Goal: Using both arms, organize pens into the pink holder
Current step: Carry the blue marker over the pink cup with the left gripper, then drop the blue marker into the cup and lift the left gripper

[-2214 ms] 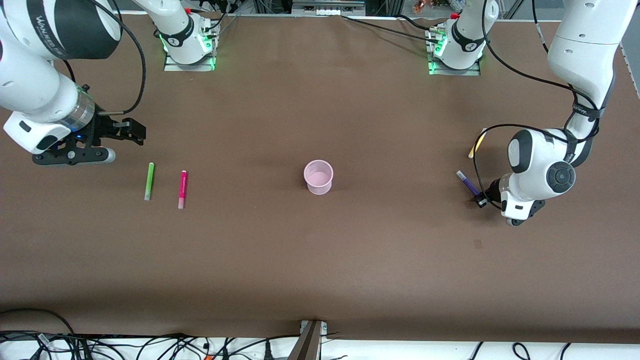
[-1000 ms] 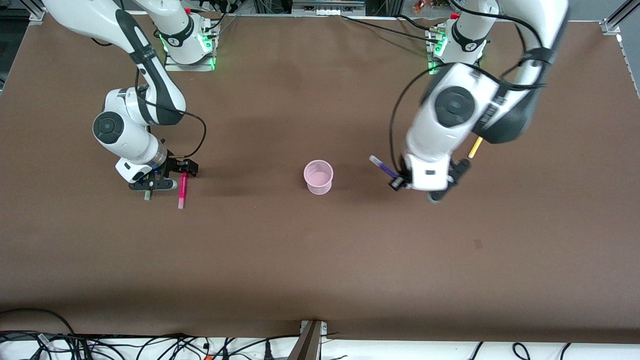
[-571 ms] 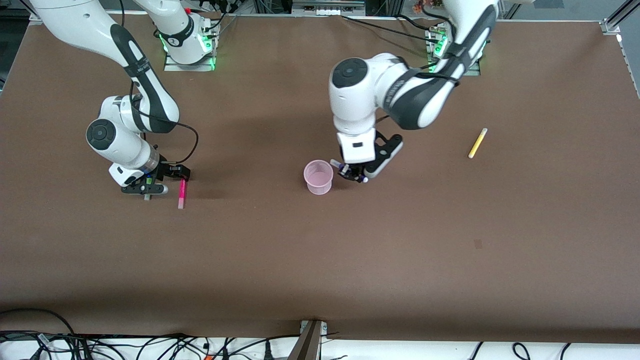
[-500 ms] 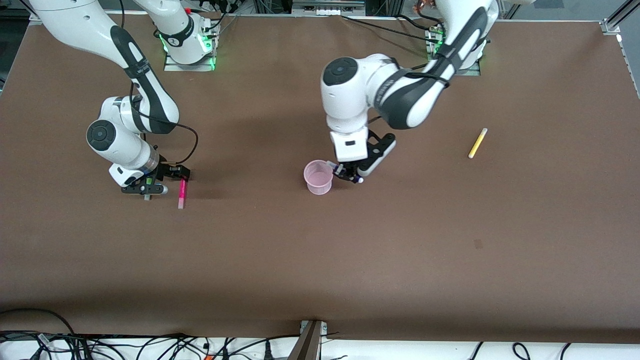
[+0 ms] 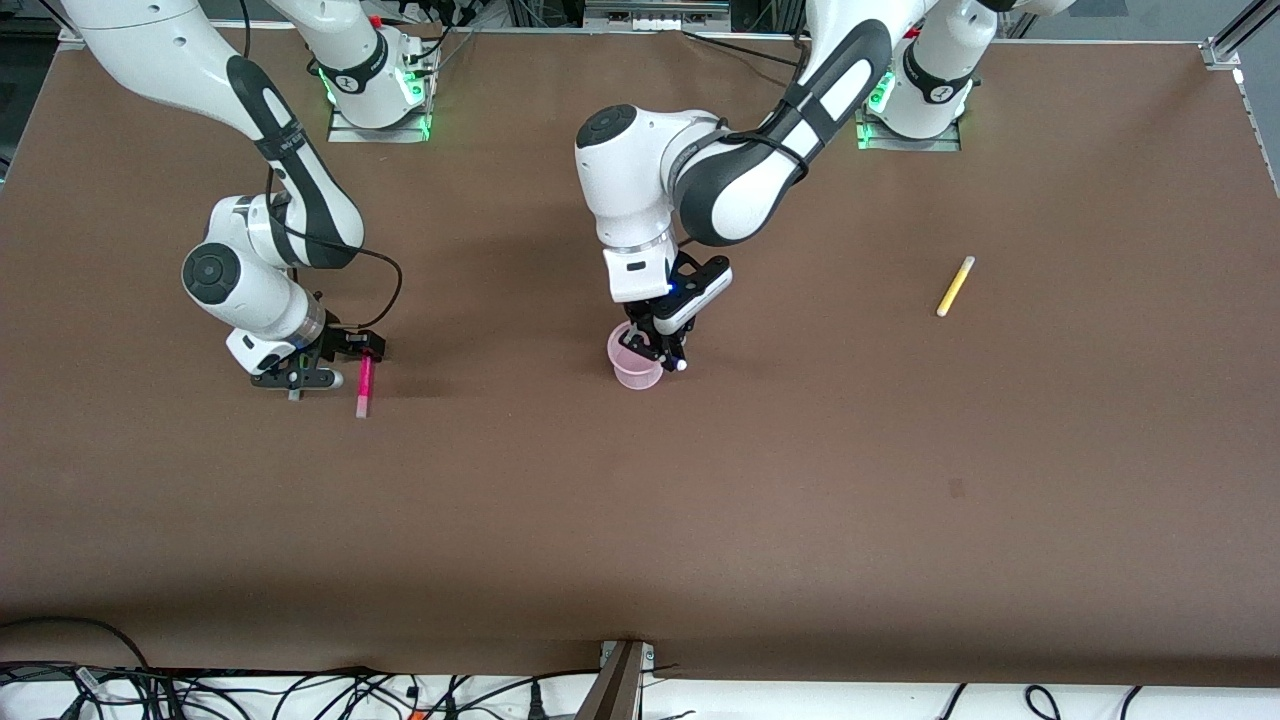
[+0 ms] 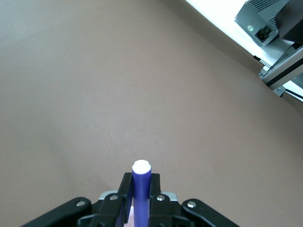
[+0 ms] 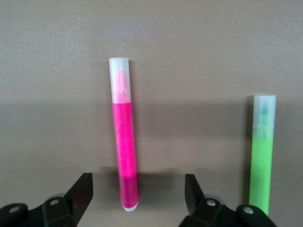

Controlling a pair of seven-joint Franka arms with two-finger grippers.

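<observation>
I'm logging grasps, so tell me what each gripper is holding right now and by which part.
The left gripper pinches the dark purple pen just below its pale end. The right gripper holds nothing.

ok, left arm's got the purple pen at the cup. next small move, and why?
Probably lower a little, then open. The left gripper is shut on the purple pen, held over the pink cup, so a short drop should land it inside. The right gripper is open, straddling the pink pen beside the green pen.
</observation>
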